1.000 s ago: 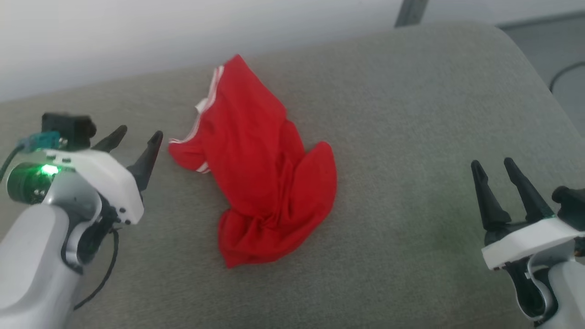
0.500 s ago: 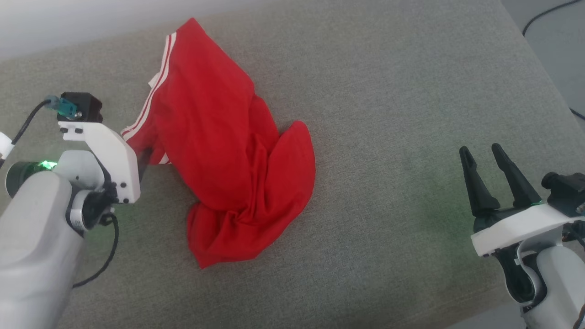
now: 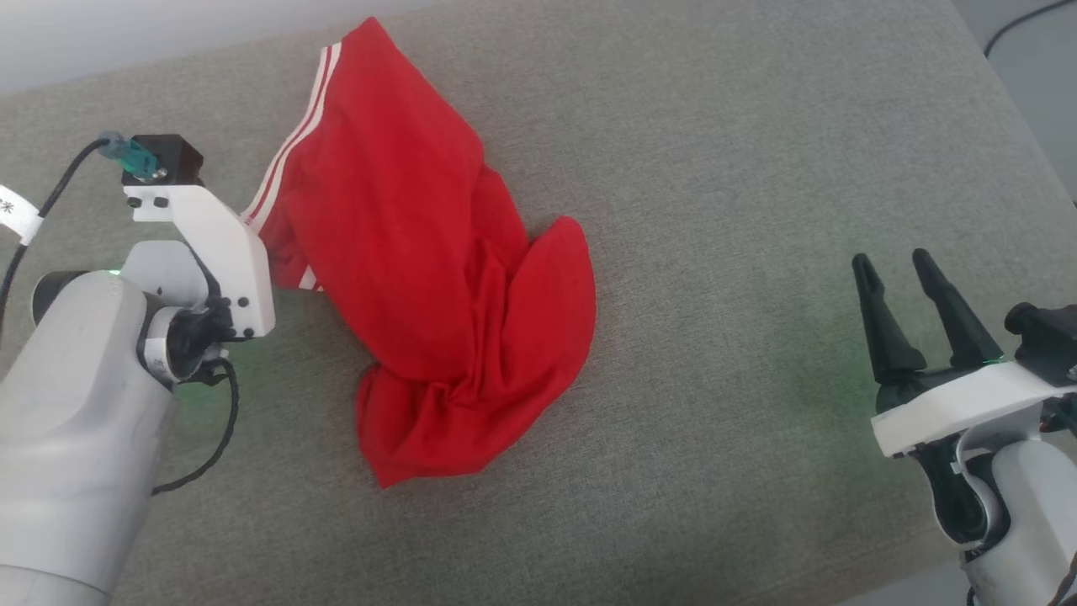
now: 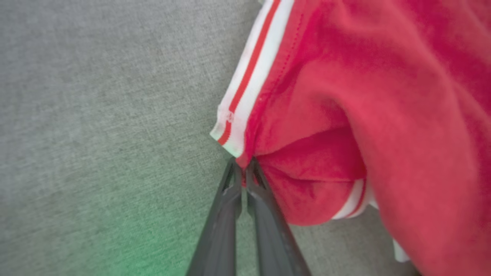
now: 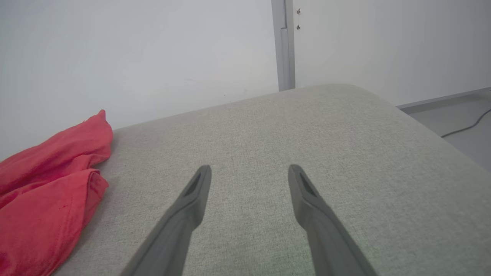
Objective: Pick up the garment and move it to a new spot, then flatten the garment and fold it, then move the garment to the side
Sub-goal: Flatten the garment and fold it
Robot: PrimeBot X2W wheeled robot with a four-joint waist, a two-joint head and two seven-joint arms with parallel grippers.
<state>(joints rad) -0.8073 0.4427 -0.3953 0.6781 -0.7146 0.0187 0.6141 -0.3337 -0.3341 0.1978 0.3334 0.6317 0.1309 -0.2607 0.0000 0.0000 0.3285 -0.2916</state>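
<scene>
The garment (image 3: 421, 252), red with white-and-red striped trim, lies crumpled on the grey cushion, left of the middle in the head view. At its left edge, my left gripper (image 4: 242, 165) is shut on a corner of the red fabric, just below the striped trim (image 4: 249, 76). In the head view the white left wrist (image 3: 223, 261) hides those fingers. Far to the right, my right gripper (image 3: 890, 268) stands open above bare cushion. The right wrist view has its fingers (image 5: 195, 188) spread, with the garment (image 5: 46, 199) at the left edge.
The grey cushion (image 3: 715, 210) has a rounded far right corner (image 5: 364, 92) and open room between the garment and the right gripper. Behind it rises a white wall (image 5: 134, 57). A dark cable (image 3: 1026, 21) lies on the floor beyond the right edge.
My left gripper, open beside the garment a second ago, has reached its left edge and shut on the fabric. The head camera tilted down. The right gripper stayed open.
</scene>
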